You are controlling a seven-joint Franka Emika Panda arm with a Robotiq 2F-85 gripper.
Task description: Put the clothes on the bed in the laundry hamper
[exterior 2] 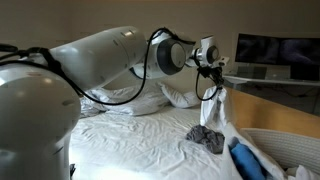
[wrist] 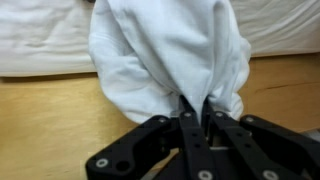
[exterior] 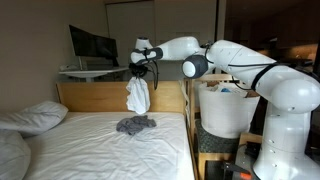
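My end effector (wrist: 196, 108) is clamped on a bunched fold of the soft white fabric garment (wrist: 170, 55), which hangs limp over the white-sheeted bed (exterior: 90, 140). I judge it light, floppy and likely slippery, so deep folds are the best hold.

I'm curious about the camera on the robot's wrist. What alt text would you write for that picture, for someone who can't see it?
A black gripper is shut on a white garment, which bunches out beyond its fingertips. Behind the cloth are a light wood board and the white bedsheet.

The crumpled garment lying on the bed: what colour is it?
The crumpled garment is grey, shown best in an exterior view.
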